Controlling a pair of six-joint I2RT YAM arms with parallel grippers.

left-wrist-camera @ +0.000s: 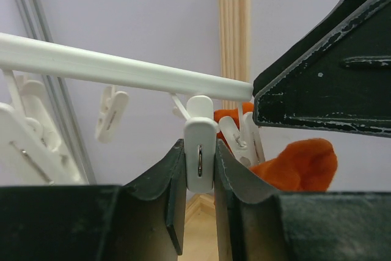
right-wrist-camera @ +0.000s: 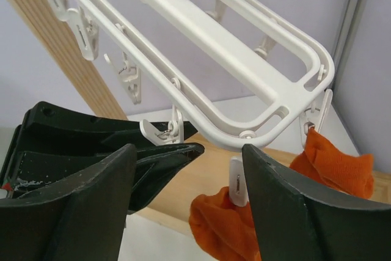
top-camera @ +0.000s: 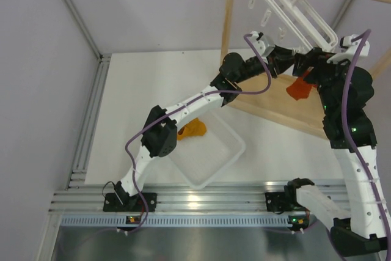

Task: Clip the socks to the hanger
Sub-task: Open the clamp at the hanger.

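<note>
The white hanger hangs by its hook from the wooden rack's top bar; it also shows in the right wrist view. My left gripper is shut on a white clip under the hanger's bar. My right gripper is open and empty just beside it. Two red-orange socks hang from clips at the hanger's end; one shows from above. A yellow-orange sock lies in the white tray. The other yellow-orange sock is hidden.
The wooden rack stands at the back right, its base board under both grippers. Several free clips dangle along the hanger. The tray sits under the left arm near the front. Grey walls enclose the table.
</note>
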